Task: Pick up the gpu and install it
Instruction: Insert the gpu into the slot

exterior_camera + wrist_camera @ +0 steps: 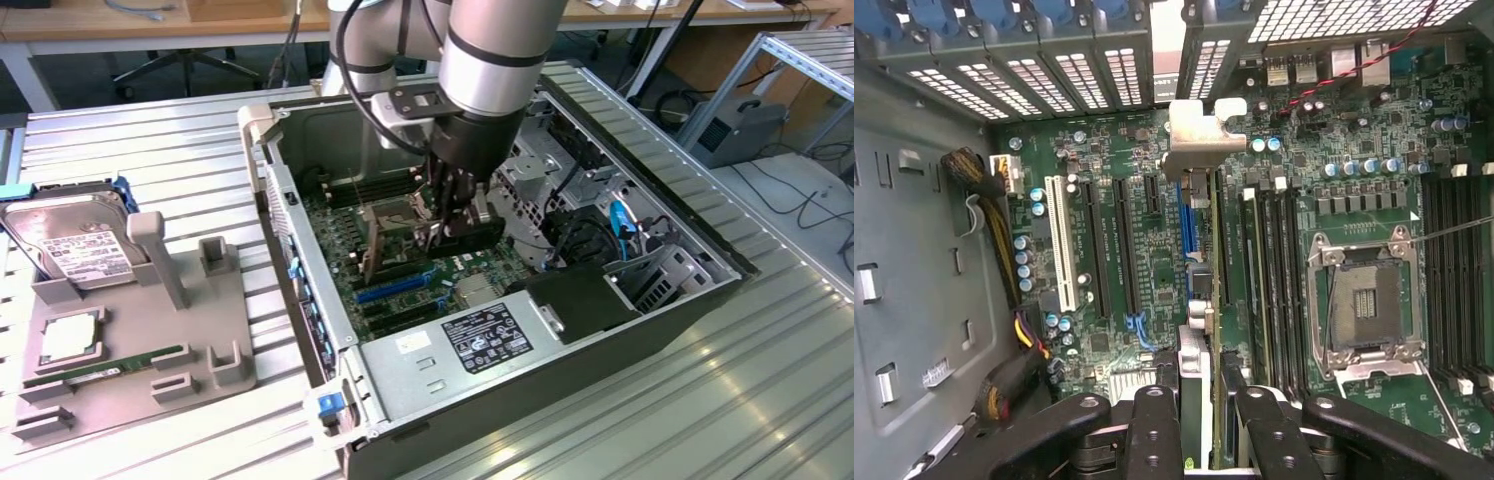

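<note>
A ribbed metal table (747, 380) carried the open computer case (667, 310) under the gripper (447, 225), a grey parts holder (160, 360) well apart.

A hard drive (74, 250) and memory stick (118, 363) sit in a grey holder (227, 355).

I can read nothing here: the print on the power supply label (486, 340) and on the hard drive label (88, 256) beside my case is too small.
</note>
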Available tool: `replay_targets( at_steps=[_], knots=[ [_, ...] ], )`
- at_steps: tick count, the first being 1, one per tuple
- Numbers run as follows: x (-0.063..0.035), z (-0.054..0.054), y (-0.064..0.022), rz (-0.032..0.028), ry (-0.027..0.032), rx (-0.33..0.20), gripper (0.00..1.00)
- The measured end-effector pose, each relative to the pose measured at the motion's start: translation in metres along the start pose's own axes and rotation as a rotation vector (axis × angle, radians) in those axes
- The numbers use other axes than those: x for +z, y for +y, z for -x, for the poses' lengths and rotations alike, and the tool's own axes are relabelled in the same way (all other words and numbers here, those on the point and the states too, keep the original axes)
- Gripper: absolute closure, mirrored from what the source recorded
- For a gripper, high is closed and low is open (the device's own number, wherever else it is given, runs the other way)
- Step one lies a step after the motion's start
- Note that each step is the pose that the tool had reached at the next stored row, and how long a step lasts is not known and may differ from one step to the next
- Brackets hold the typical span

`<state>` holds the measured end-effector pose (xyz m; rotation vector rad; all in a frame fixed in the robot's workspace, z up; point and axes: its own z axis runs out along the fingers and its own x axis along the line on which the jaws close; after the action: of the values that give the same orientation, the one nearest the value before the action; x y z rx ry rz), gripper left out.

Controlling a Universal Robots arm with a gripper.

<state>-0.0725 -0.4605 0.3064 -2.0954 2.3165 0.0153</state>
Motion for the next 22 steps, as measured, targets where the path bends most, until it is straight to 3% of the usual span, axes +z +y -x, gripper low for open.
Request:
replay_targets(
  at_steps=[8,15,22],
  knots=[
    [0.0022,-0.0001,0.0006,0.0,0.0001,0.001,0.73],
    [0.0037,-0.0009,0.0085,0.0001,0.0002,0.001,0.73],
    [0.0061,-0.001,0.0091,0.0,0.0001,0.001,0.73]
  ],
)
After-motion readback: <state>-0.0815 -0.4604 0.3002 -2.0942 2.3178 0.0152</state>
